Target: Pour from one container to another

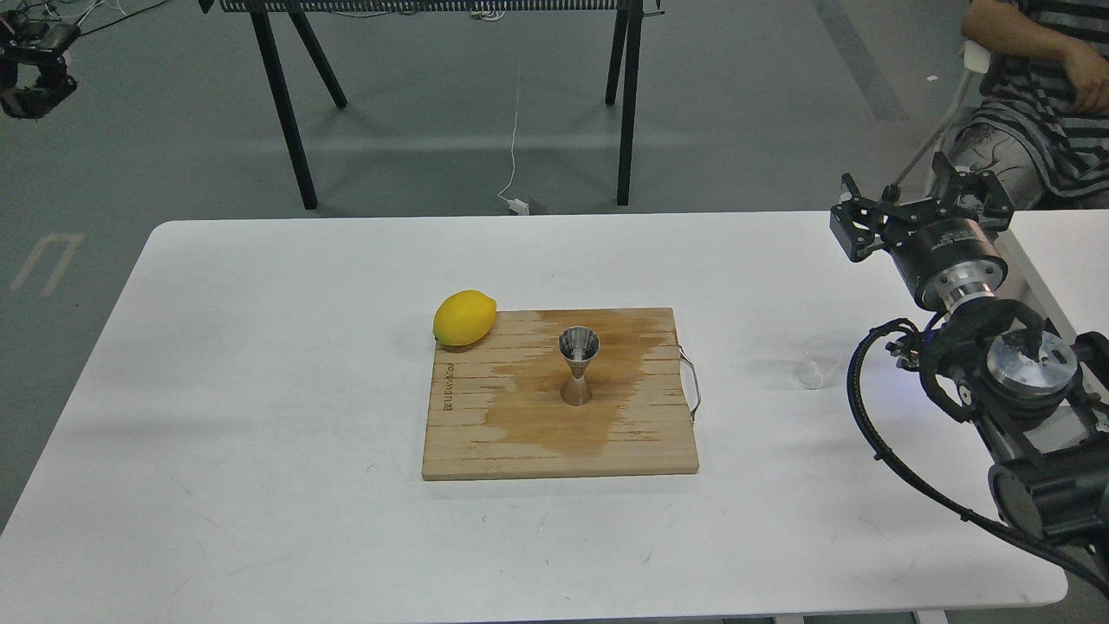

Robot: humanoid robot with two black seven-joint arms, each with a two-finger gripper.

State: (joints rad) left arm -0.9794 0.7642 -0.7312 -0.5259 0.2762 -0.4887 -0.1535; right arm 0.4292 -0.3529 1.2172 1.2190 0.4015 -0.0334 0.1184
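A: So, what's sitting on the white table [260,347] rn?

B: Wooden board [554,433] is lying in the middle. Shiny metal jigger [579,366] is standing upright on it, mouth up, right in a dark wet patch [572,399] that's spreading over the wood.

A: Any writing showing?

B: Yep, burnt letters are running sideways along the board's left edge, but too small to read for sure. Some white print is showing on the black ring of the right arm too, also too tiny.

A: And the little clear glass cup [813,364]?

B: It's sitting on the table, right of the board, well apart from the jigger & near the right arm. Hard to see, it's so clear. Can't tell if anything's in it.

A: Claws?

B: Right gripper [918,204] is hovering up by the far right table edge, fingers spread wide, holding nothing. Left gripper [35,87] is hanging way off top left, over the floor, dark & small, so can't tell if it's wide or closed.

A: Other stuff?

B: Yellow lemon [464,317] is resting at the board's back left corner. Metal handle [690,381] is sticking out on the board's right side.
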